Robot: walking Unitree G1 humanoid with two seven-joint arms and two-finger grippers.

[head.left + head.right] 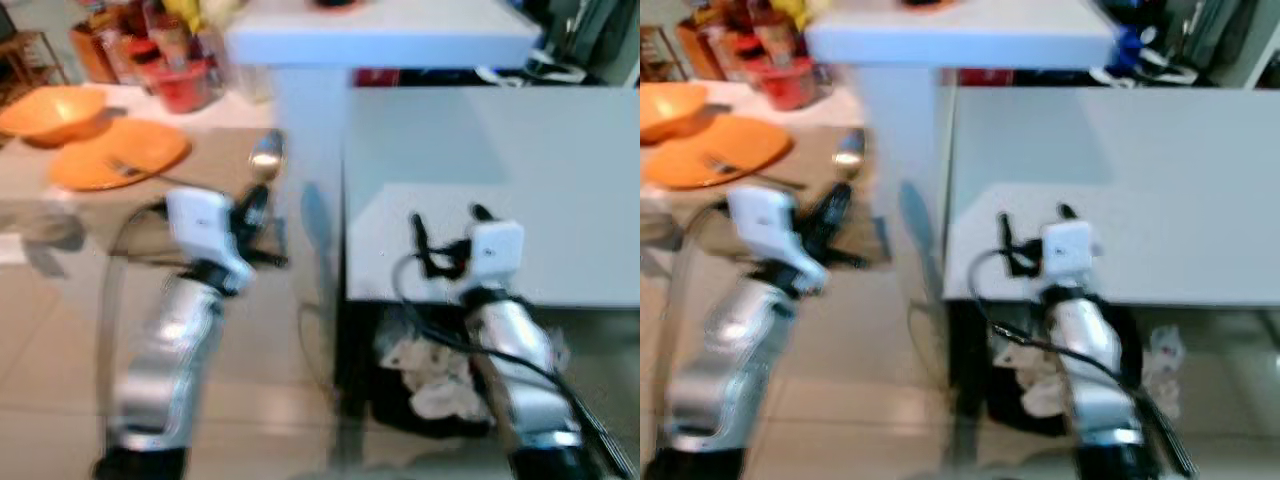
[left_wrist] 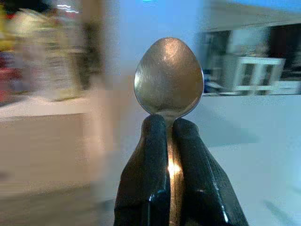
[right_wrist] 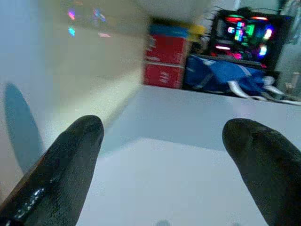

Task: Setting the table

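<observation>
The left tool (image 2: 170,141) is clamped on a shiny metal spoon (image 2: 169,77), near the flat orange plate (image 1: 115,155). The right tool (image 3: 162,160), fingers apart, hovers over the white worktop (image 1: 520,180).

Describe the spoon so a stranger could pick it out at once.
Look left of the white table, where the left gripper is raised in front of the counter with the orange plate. The spoon is clamped between its two black fingers, bowl pointing away. It is the only shiny metal thing held in the air.

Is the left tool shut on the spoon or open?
Shut: the left tool has both fingers pressed against the spoon handle, bowl sticking out past them.
</observation>
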